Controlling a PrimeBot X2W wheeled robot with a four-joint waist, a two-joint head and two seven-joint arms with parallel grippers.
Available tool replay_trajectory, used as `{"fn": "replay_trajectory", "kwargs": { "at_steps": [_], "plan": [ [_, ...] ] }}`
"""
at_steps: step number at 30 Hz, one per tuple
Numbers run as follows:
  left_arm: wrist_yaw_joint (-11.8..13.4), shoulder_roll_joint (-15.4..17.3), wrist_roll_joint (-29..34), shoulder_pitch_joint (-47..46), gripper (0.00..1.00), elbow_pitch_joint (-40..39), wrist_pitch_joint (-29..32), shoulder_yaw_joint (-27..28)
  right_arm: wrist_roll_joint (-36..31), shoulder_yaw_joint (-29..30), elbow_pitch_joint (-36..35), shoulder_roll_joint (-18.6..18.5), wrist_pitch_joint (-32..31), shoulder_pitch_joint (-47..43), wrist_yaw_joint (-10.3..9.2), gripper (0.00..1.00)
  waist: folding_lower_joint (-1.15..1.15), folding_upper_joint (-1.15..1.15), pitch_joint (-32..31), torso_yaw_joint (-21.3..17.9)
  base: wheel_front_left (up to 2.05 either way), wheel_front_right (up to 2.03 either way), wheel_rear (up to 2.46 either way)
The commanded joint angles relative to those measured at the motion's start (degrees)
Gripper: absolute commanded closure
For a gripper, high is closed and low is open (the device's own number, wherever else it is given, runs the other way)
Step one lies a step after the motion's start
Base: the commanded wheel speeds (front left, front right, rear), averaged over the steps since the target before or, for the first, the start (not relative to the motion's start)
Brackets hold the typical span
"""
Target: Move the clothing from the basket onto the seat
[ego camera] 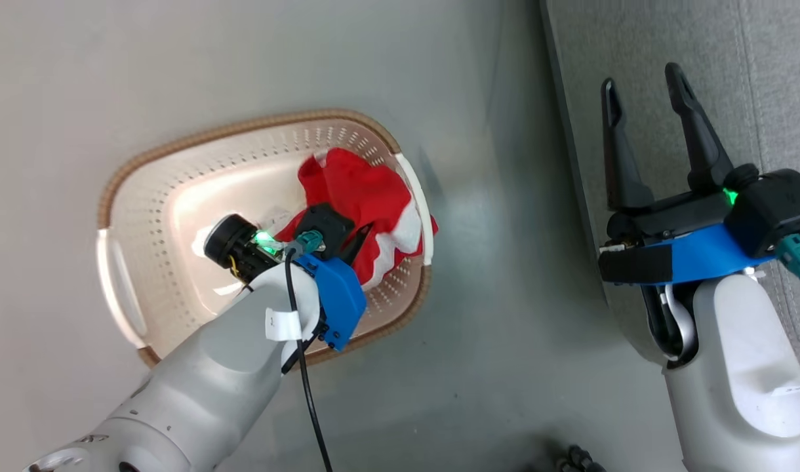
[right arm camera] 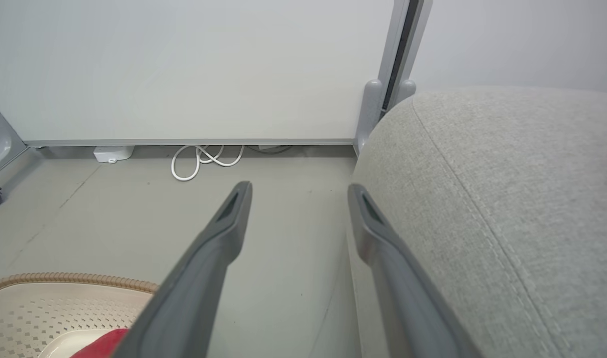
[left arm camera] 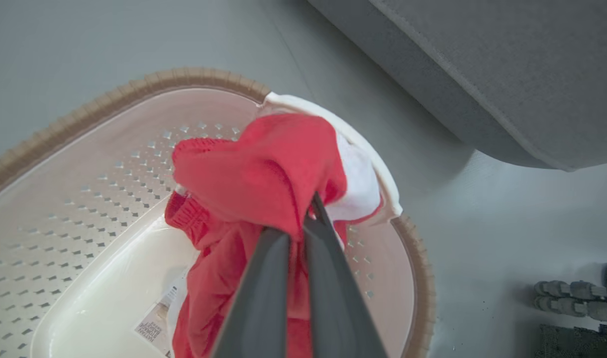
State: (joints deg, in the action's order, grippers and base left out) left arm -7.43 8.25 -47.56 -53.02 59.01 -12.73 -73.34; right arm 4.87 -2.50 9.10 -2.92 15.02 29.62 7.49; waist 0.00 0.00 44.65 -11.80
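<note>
Currently your left gripper (left arm camera: 301, 216) pinches the soft red clothing (left arm camera: 253, 169) in the cream perforated plastic basket (left arm camera: 84, 199) for lifting, while your right gripper (ego camera: 642, 78) hangs empty, spread wide, by the grey upholstered seat (ego camera: 767, 78).

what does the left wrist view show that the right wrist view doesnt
Left wrist view gives: the left gripper shut on the clothing, and a paper label on the basket floor. Right wrist view gives: the right gripper open, and a white cable by the wall. Both share: the basket, the seat and some red clothing.
</note>
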Motion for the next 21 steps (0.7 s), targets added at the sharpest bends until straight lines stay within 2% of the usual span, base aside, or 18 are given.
{"fn": "replay_trajectory", "kwargs": {
  "at_steps": [1,10,21],
  "plan": [
    [-0.1,-0.4,0.0,0.4,1.0,-0.3,-0.8,-0.2,-0.6,0.1,0.3,-0.1,0.2,-1.1,0.01,0.0,0.0,0.0,-3.1,1.9,0.0,0.0,0.0],
    [-0.1,-1.3,-1.7,1.2,1.0,-4.0,-2.5,1.2,-1.0,0.6,2.1,-1.3,0.2,-4.4,0.01,0.0,0.0,0.0,-12.0,4.9,0.0,0.0,0.0],
    [-0.1,0.3,7.1,6.7,1.0,-12.3,-2.5,11.1,-0.8,1.2,4.0,-2.4,0.2,-9.6,0.01,0.0,0.0,0.0,-22.9,7.3,0.0,0.0,0.0]
  ]
}}
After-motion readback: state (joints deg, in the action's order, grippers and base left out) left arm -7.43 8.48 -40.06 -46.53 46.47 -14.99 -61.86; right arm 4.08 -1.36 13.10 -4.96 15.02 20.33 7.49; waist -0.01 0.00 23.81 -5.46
